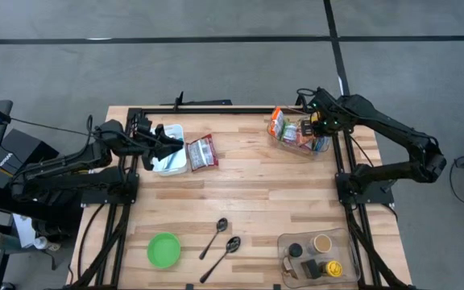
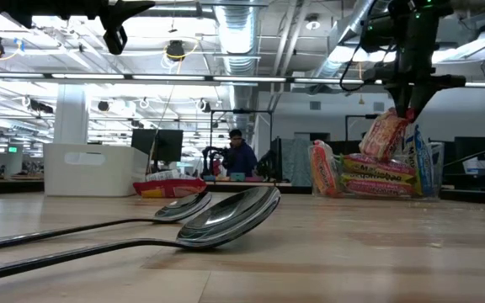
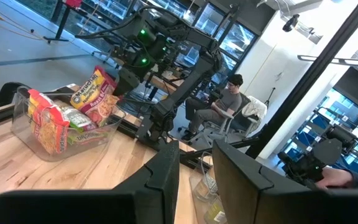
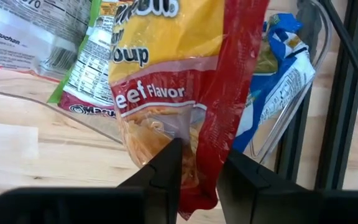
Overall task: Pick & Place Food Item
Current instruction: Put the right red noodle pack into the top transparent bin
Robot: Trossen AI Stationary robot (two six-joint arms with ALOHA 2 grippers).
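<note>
A clear bin at the far right holds several snack and noodle packets. My right gripper is over it, shut on a red-and-yellow beef-flavor noodle packet, which sticks up out of the bin. My left gripper hovers at the far left over a white container. Its fingers are a little apart with nothing between them. A red packet lies flat on the table beside the white container. My right gripper pinches the noodle packet's red sealed end between its two fingers, coming from above and pointing down. The packet hangs tilted below the fingers. Its lower end is down among the other packets at about rim height of the bin.
A green bowl stands at the near left and two spoons lie near the front middle. A clear tray with small bottles and a cup stands at the near right. A person sits beyond the table.
</note>
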